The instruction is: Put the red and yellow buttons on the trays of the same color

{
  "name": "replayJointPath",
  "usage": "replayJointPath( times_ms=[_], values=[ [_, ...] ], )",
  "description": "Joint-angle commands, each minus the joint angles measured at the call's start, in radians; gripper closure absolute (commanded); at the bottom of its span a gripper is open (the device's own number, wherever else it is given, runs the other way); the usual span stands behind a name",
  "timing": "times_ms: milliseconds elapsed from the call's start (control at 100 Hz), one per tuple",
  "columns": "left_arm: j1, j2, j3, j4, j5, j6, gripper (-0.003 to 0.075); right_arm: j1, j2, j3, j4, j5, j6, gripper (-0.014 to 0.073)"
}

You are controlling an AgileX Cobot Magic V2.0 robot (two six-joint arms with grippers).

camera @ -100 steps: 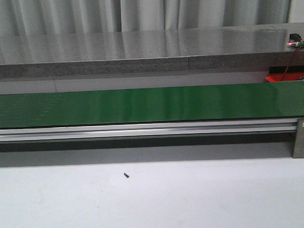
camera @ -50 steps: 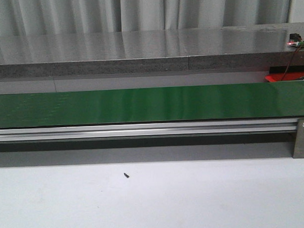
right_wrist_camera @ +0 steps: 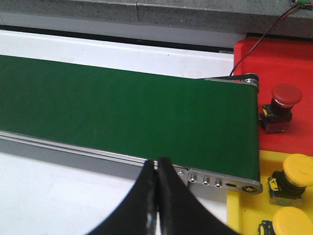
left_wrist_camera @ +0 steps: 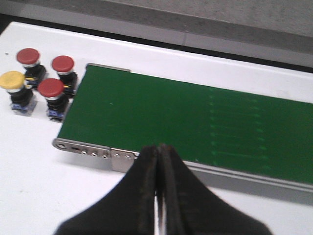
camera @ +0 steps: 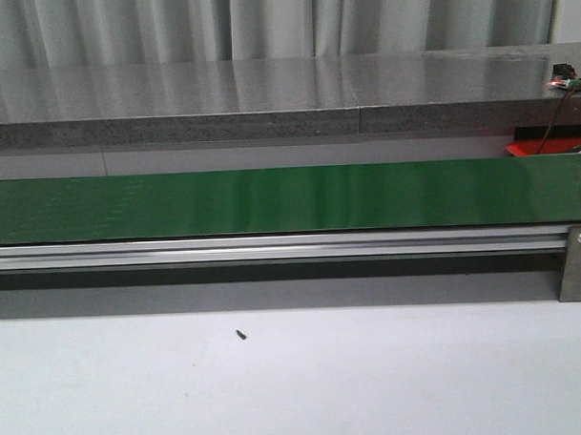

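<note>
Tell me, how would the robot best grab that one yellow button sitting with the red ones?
Probably by the neck just under the yellow button's domed cap, or by its dark body below. It stands upright on the white table, so coming straight down from above looks safest. A red button stands close beside it, so the left gripper, now shut, should open with its fingers clear of that neighbour.

Frame edge cuts the lowest yellow button (right_wrist_camera: pixel 293 221) and red tray (camera: pixel 548 146).

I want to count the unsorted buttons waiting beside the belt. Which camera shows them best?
The left wrist view: three red buttons and one yellow button stand together on the white table beyond the green belt's end. The front and right wrist views do not show this group.
</note>
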Motion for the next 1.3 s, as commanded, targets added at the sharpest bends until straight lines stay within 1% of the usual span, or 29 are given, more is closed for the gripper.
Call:
replayJointPath(
  times_ms=[0, 60, 150, 350, 410, 480, 500, 530, 550, 600, 620, 670, 700, 740, 780, 870, 890, 900, 990, 1160, 1290],
  values=[
    [0.029, 0.059, -0.039, -0.008, -0.138, -0.013, 0.0740, 0.001, -0.006, -0.027, 0.022, -0.059, -0.006, 0.0661],
    [0.040, 0.107, -0.041, -0.019, -0.178, -0.026, 0.0740, 0.001, -0.006, -0.027, 0.022, -0.058, -0.006, 0.0661],
    [0.062, 0.194, -0.058, -0.028, -0.202, -0.038, 0.0740, 0.001, -0.006, -0.027, 0.022, -0.058, -0.006, 0.0661],
    [0.157, 0.392, -0.139, -0.075, -0.200, -0.044, 0.0737, 0.001, -0.006, -0.027, 0.022, -0.058, -0.006, 0.0661],
    [0.183, 0.457, -0.170, -0.075, -0.178, -0.044, 0.0711, 0.001, -0.006, -0.027, 0.022, -0.058, -0.006, 0.0661],
    [0.211, 0.528, -0.209, -0.075, -0.164, -0.044, 0.0623, 0.001, -0.006, -0.027, 0.022, -0.058, -0.006, 0.0661],
    [0.217, 0.547, -0.219, -0.075, -0.163, -0.044, 0.0587, 0.001, -0.006, -0.027, 0.022, -0.058, -0.006, 0.0661],
    [0.223, 0.573, -0.234, -0.072, -0.163, -0.044, 0.0517, 0.001, -0.006, -0.027, 0.022, -0.058, -0.006, 0.0661],
    [0.229, 0.590, -0.241, -0.070, -0.163, -0.044, 0.0487, 0.001, -0.006, -0.027, 0.022, -0.058, -0.006, 0.0661],
    [0.240, 0.627, -0.266, -0.070, -0.163, -0.044, 0.0356, 0.001, -0.006, -0.027, 0.022, -0.058, -0.006, 0.0661],
    [0.244, 0.642, -0.272, -0.068, -0.163, -0.042, 0.0323, 0.001, -0.006, -0.027, 0.022, -0.058, -0.006, 0.0661],
    [0.248, 0.673, -0.296, -0.066, -0.165, -0.042, 0.0200, 0.001, -0.006, -0.027, 0.022, -0.058, -0.006, 0.0661],
    [0.255, 0.690, -0.309, -0.064, -0.165, -0.042, 0.0153, 0.001, -0.006, -0.027, 0.022, -0.058, -0.006, 0.0661],
    [0.259, 0.716, -0.331, -0.062, -0.158, -0.042, 0.0109, 0.001, -0.006, -0.027, 0.022, -0.058, -0.006, 0.0661],
    [0.267, 0.742, -0.351, -0.060, -0.150, -0.042, 0.0098, 0.001, -0.006, -0.027, 0.022, -0.058, -0.006, 0.0661],
    [0.292, 0.790, -0.403, -0.062, -0.136, -0.046, 0.0102, 0.001, -0.006, -0.027, 0.022, -0.058, -0.006, 0.0661],
    [0.292, 0.802, -0.416, -0.065, -0.131, -0.046, 0.0102, 0.001, -0.006, -0.027, 0.022, -0.058, -0.006, 0.0661],
    [0.252, 0.810, -0.420, -0.067, -0.126, -0.048, 0.0102, 0.001, -0.006, -0.027, 0.022, -0.058, -0.006, 0.0661],
    [0.279, 0.861, -0.479, -0.067, -0.091, -0.075, 0.0106, 0.001, -0.006, -0.027, 0.022, -0.058, -0.006, 0.0661],
    [0.319, 0.953, -0.580, -0.063, -0.042, -0.095, 0.0168, 0.001, -0.006, -0.027, 0.022, -0.058, -0.006, 0.0661],
    [0.342, 1.013, -0.641, -0.063, -0.008, -0.098, 0.0171, 0.001, -0.006, -0.027, 0.022, -0.058, -0.006, 0.0661]
  ],
)
